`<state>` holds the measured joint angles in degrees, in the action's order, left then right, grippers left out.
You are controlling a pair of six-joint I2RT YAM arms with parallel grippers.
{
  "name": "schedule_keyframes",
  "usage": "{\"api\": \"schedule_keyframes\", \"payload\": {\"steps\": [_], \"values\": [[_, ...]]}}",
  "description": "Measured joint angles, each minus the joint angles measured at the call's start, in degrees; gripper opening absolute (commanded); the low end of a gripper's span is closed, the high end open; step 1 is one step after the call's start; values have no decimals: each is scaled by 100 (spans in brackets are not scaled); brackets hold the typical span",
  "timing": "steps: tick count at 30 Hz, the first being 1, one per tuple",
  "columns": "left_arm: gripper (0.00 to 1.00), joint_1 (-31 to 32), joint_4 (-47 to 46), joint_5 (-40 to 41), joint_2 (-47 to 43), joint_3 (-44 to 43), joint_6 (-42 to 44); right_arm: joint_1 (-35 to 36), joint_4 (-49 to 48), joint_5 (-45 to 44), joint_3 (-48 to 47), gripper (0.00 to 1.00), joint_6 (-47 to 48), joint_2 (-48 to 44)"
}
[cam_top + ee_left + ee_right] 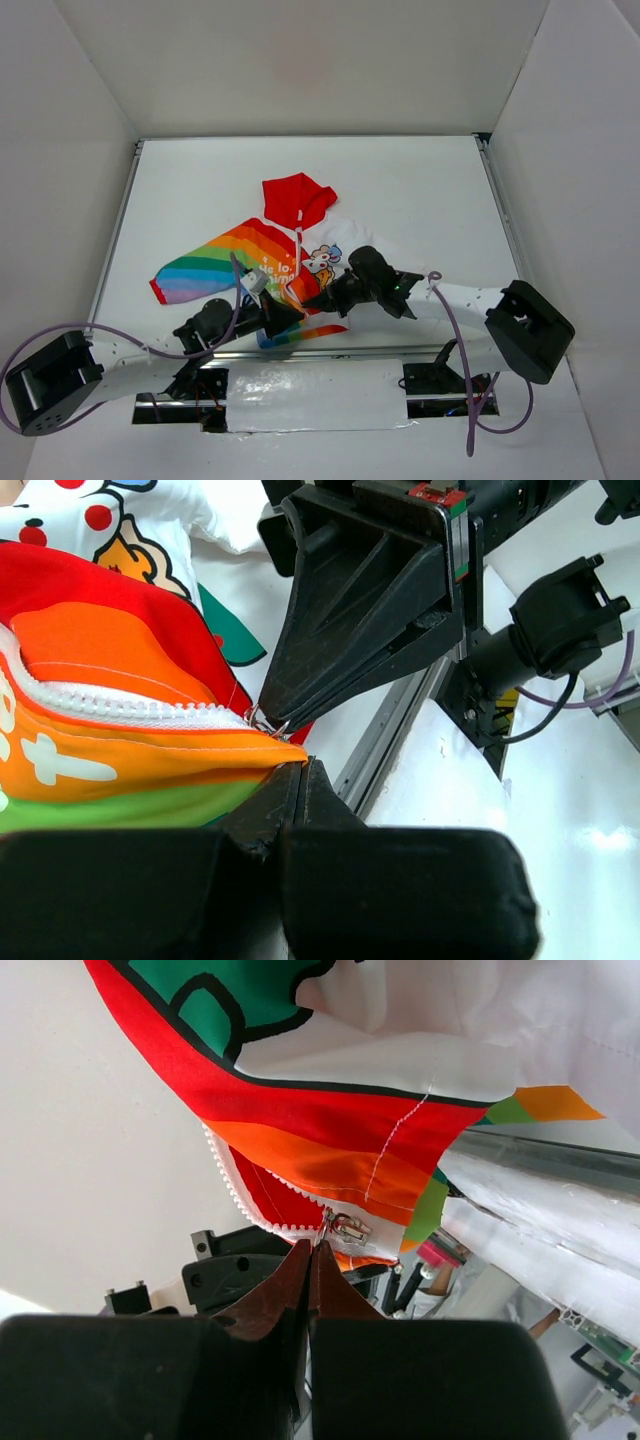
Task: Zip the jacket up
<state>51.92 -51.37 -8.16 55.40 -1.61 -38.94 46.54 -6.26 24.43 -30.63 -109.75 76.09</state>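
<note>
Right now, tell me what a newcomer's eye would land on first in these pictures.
The small jacket in the middle of the table, its red hood pointing away and a rainbow-striped sleeve spread to the left. Next, the left gripper and right gripper meet tip to tip at its near hem, both shut on the fabric beside the metal zipper pull.

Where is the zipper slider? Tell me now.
Right wrist view: the zipper slider hangs at the jacket's bottom hem, at the tips of the right gripper's shut jaws; the left gripper pinches the hem just beside it.
</note>
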Motion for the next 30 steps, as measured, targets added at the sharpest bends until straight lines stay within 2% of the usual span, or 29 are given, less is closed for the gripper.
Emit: {"api": "schedule_keyframes", "payload": {"steps": [7,15,23,30], "values": [[0,201,-188,400,317,0,-7,-105,-59,-31,63,0,-173,-42],[0,481,-570,758,664,-92,-15,-144,11,-284,260,0,-289,-584],[0,748,-350,1198,874,-101,92,-190,-789,7,369,0,-326,249],[0,1049,-697,1650,1290,-103,131,-192,-433,-22,92,0,-306,315]]}}
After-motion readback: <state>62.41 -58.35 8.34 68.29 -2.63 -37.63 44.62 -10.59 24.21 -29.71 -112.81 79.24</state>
